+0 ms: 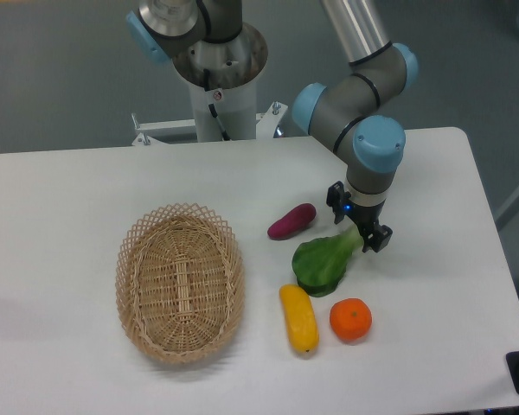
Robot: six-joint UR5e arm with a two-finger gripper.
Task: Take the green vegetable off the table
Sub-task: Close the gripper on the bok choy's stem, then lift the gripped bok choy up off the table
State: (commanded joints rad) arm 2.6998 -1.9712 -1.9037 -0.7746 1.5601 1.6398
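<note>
My hand [360, 221] is spread apart, one finger on each side of the pale stalk of the green vegetable [325, 262], whose dark leaf runs down and to the left of my fingers on the surface [69, 207]. By my reckoning the reach is finished, but closing on the stalk and lifting it are not yet done.

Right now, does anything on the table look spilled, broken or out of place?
Nothing stands out. The green vegetable, the purple piece, the yellow piece and the orange lie whole on the table; the basket sits upright.
</note>
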